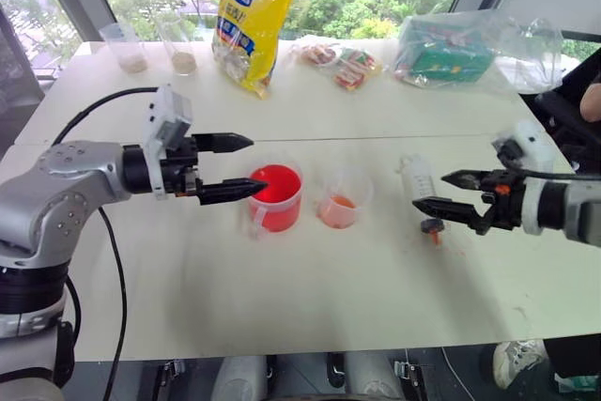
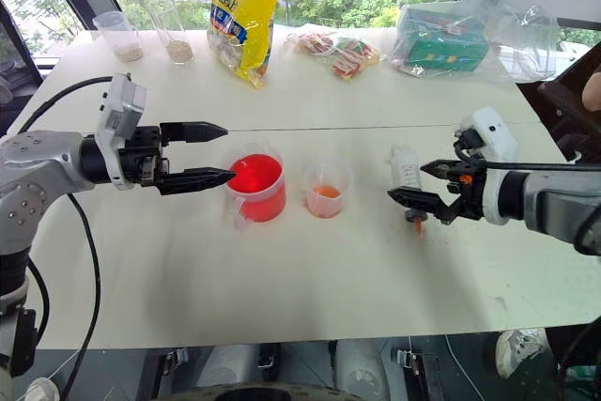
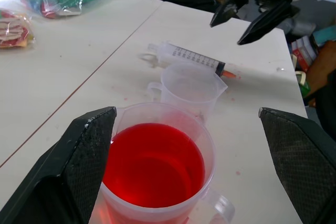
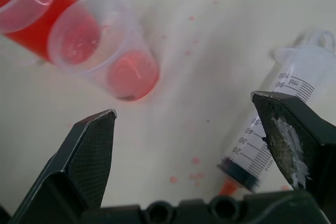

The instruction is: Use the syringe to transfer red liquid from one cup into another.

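**Right wrist view: syringe ungrasped, both end effectors spread wide**

Right wrist view puts the large clear plastic syringe with printed scale marks and short orange-red tip (image 4: 273,135) flat on the white bench (image 1: 310,307), its barrel just inside one finger of your right end effector (image 1: 454,192). That end effector stands fully open and holds nothing. Your left end effector (image 1: 237,166) is likewise fully open and empty, poised beside the larger clear handled measuring cup (image 1: 275,197), which is filled well up with bright red liquid (image 3: 152,163). The smaller clear cup (image 1: 341,200) stands just beside it, between the larger cup and the syringe, with only a shallow orange-red film at its base.

In my judgement the step in hand is picking up the syringe. Centre the barrel between the right fingers before you close, and grip mid-barrel, clear of the plunger end. Approach squarely; a round barrel will likely roll under an off-centre pinch. Red droplets spot the bench near the tip, so expect a slick surface.

Count: one syringe, one handled red cup, one small cup, two clear cups of beige grains (image 1: 131,46) at the far edge, one yellow bag (image 1: 254,16), two end effectors.
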